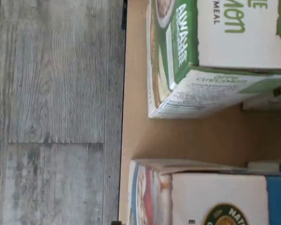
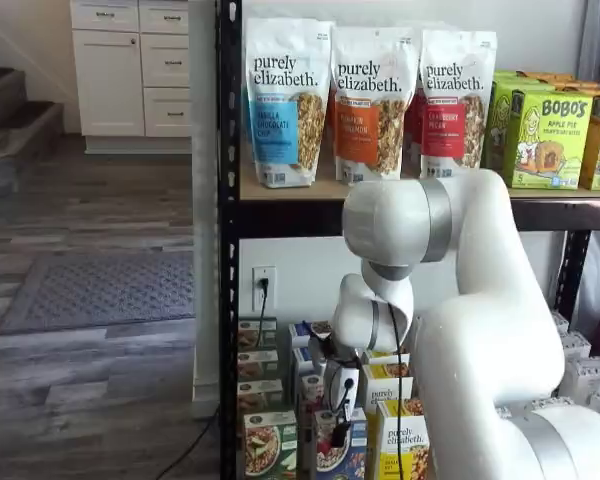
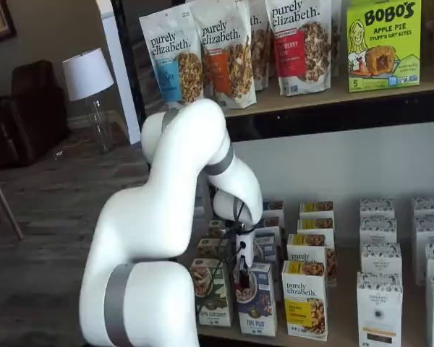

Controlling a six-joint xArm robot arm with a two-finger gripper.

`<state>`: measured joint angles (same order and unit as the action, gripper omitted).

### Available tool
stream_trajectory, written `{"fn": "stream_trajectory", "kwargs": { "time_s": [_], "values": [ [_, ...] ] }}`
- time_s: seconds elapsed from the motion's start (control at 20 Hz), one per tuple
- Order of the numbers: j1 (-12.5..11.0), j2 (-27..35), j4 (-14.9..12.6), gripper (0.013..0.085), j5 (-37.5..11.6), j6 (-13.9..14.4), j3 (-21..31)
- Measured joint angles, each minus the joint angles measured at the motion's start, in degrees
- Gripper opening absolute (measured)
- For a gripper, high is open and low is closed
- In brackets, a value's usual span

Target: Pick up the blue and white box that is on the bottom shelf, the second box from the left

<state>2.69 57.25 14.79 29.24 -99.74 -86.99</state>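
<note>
blue and white box (image 3: 257, 309) upright, print frontward

glossy white arm (image 3: 166, 238) of rounded, bulbous segments, with grey bands at the joints in both shelf views. a thin black cable (image 2: 400, 400) runs down to the black-fingered gripper (image 2: 338, 432).

hidden: blue and white box (image 3: 259, 307) top, behind gripper (image 3: 242, 278) | fingers: unclear
</note>
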Motion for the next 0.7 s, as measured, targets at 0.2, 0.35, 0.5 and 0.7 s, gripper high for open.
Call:
{"fn": "stream_trajectory", "kwargs": {
  "time_s": [0.2,0.35,0.5,0.7],
  "values": [
    [0.0,0.2,0.5,0.085,-0.9,-0.5,0.3],
    [-0.1,0.2,1.1,0.077,-1.2,-1.1,0.4],
    [-0.1,0.1,1.1,0.069,-1.0,-1.2,0.4],
    [-0.1,0.1,0.6,0.061,-0.8,-0.7,0.6]
  ]
}}
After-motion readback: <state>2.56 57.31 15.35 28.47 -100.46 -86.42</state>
